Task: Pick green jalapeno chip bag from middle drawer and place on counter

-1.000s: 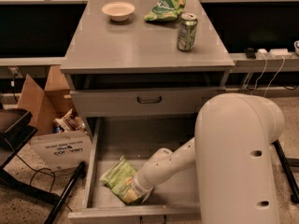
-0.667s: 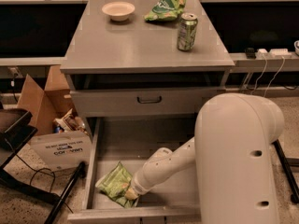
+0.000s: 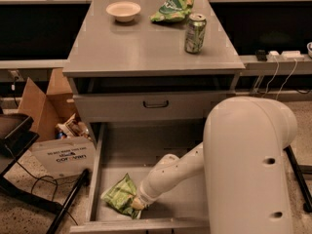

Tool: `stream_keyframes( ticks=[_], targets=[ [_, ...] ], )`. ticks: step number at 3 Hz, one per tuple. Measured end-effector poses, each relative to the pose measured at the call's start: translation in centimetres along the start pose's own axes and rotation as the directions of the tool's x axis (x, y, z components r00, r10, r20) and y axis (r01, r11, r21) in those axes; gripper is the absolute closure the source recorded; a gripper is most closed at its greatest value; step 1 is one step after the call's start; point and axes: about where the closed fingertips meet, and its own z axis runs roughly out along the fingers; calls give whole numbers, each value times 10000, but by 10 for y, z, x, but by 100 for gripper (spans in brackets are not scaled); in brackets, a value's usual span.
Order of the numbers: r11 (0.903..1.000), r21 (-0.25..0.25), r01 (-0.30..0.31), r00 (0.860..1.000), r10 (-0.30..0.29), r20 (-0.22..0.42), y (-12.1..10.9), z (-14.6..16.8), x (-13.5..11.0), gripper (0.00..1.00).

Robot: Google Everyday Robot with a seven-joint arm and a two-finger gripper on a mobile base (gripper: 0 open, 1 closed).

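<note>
The green jalapeno chip bag lies flat on the floor of the open middle drawer, in its front left corner. My gripper reaches down into the drawer at the end of the white arm and sits right at the bag's right edge, touching it. Its fingertips pinch the bag's edge. The counter is the grey cabinet top above the drawers.
On the counter stand a white bowl, a puffier bright green bag and a green can. A shut drawer front with a black handle sits above the open drawer. A cardboard box with a white printed side stands left of the cabinet.
The chip bag has shifted slightly left toward the front left corner.
</note>
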Motion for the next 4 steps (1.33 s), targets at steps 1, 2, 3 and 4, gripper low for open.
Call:
stream_keyframes(
  ticks=[1,2,3,4],
  targets=[
    [9985,120,535,9981,-530,-323,10,-24,-17,100],
    [9982,67,588,9867,-571,-1522,48,-68,-9,100],
    [9963,641,572,9861,-463,-1599,59,-180,-48,100],
    [9840,1621,745,9939,-601,-922,43,-290,-112,100]
  ],
)
